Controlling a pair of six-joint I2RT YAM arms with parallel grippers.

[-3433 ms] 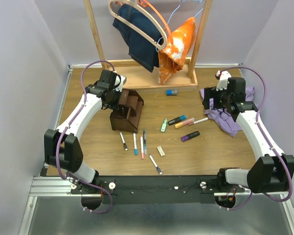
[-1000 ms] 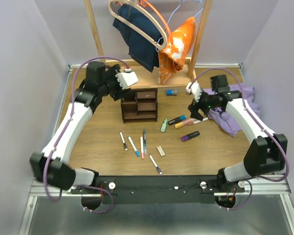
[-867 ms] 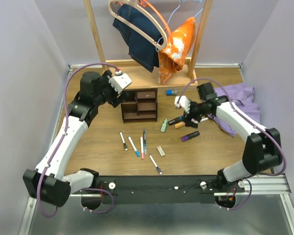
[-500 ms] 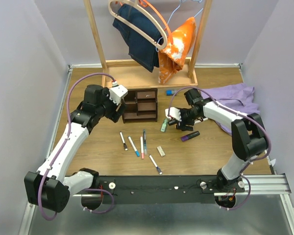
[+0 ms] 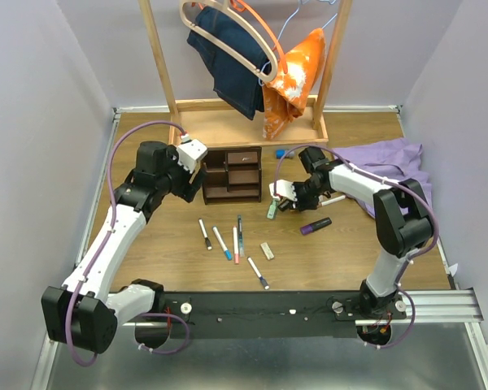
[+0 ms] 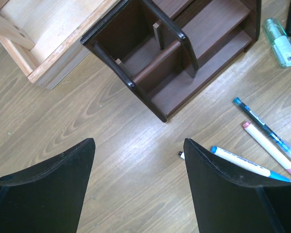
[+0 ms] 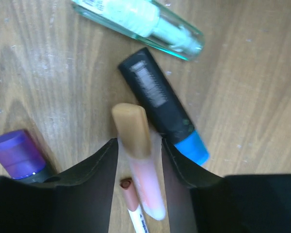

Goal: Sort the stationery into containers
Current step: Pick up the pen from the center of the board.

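The dark brown organizer [image 5: 232, 172] [image 6: 169, 53] stands behind the loose stationery. My left gripper [image 5: 189, 180] [image 6: 138, 141] hangs open over bare wood at its near left corner, holding nothing. My right gripper [image 5: 294, 201] [image 7: 139, 141] is low on the table. Its jaws straddle a peach tube with a tan cap [image 7: 136, 145], and a thin gap still shows beside it. Around the tube lie a black marker with a blue cap [image 7: 165, 111], a green highlighter [image 5: 272, 210] [image 7: 140, 17], a purple highlighter [image 5: 315, 225] [image 7: 19, 150] and a pink-tipped white pen [image 7: 133, 204].
Several thin pens [image 5: 236, 242] [image 6: 242, 162] and a beige eraser [image 5: 266, 250] lie near the front. A blue-capped item [image 5: 282, 152] sits by the clothes rack base [image 5: 244, 126] [image 6: 39, 43]. A purple cloth [image 5: 390, 162] lies at the right.
My right arm swung left from the purple cloth, came down over the markers and narrowed its jaws round the peach tube. The organizer now stands squared, and my left gripper has drawn back beside it.
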